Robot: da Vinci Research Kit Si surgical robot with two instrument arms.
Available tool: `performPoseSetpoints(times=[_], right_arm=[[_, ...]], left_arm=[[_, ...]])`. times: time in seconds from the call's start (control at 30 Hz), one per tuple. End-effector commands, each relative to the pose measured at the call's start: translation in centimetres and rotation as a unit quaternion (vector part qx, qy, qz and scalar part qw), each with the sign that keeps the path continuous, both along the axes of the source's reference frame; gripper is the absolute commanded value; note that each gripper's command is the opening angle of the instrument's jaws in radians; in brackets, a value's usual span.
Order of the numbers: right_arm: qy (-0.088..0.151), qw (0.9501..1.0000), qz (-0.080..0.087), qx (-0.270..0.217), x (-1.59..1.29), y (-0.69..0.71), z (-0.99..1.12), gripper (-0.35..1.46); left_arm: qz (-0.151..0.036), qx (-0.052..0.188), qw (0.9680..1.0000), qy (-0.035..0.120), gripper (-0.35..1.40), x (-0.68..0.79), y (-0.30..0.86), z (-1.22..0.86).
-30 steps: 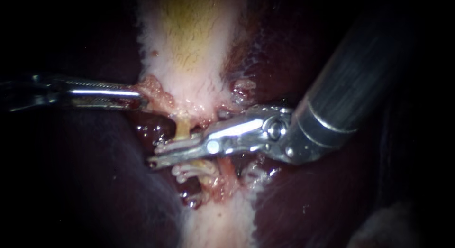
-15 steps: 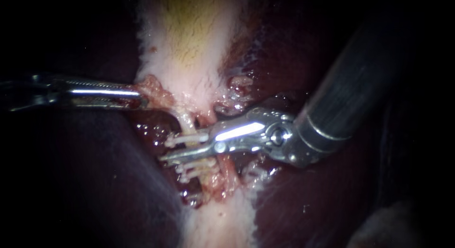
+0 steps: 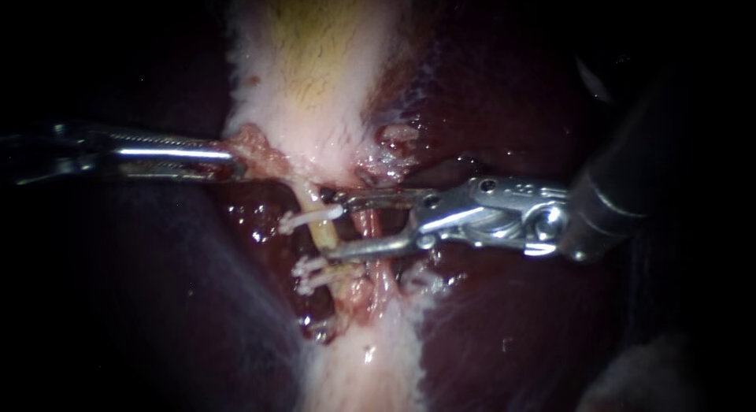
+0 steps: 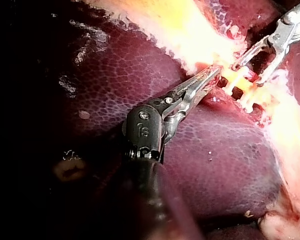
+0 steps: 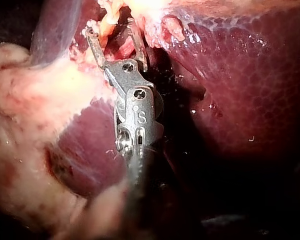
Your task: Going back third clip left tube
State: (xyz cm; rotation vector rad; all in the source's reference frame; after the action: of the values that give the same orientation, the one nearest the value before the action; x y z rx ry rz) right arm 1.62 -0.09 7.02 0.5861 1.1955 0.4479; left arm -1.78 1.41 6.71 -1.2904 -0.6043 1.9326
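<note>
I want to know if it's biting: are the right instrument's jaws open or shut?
Open. The endoscope view shows a gap between the right instrument's jaws; a tube runs between them, not pinched.

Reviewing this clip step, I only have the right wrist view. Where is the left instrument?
Observer: In the endoscope view the left instrument comes in from the left, jaws shut on pinkish tissue beside the gallbladder.
Operator: How many clips sit on the left tube?
Observer: Three on the left tube: one clip nearer the gallbladder, by the open jaws of the right instrument, and a pair of clips farther down.
</note>
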Motion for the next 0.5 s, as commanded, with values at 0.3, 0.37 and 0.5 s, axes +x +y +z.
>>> performPoseSetpoints(times=[0.3, 0.37, 0.5], right_arm=[[0.017, 0.9989, -0.024, -0.036, -0.64, 0.05, -0.3, 0.5], [0.02, 0.9985, -0.028, -0.043, -0.78, 0.05, -0.35, 0.5], [0.024, 0.9979, -0.033, -0.049, -1.0, 0.06, -0.41, 0.5]], left_arm=[[0.001, 0.0, 1.0, -0.001, -0.35, 0.01, 0.01, 0.01], [0.001, 0.0, 1.0, -0.001, -0.35, 0.01, 0.01, 0.02], [0.001, 0.0, 1.0, -0.001, -0.35, 0.01, 0.01, 0.02]])
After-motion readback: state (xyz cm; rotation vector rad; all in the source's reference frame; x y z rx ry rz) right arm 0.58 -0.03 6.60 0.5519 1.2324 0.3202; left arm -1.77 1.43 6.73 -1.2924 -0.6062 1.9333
